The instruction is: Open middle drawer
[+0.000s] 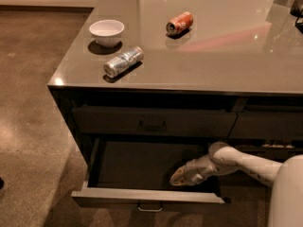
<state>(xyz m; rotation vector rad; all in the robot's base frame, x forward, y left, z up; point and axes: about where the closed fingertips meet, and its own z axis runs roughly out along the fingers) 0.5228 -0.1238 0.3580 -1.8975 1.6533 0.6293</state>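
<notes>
- Nearest, the middle drawer (147,196), pulled far out of the cabinet, long dark tray exposed, small bar handle (150,207) at the front, not grasped.
- Inside that tray, near its right front corner, the gripper (181,176), reaching in from the right on the white arm (236,161); closed. Probably placed there to push the front outward from within.
- Just above, the top drawer (152,121), shut.
- Farthest, on the counter (213,56): silver can (123,61) and orange can (180,23) lying on their sides, white bowl (106,32) upright, all apart from each other.
</notes>
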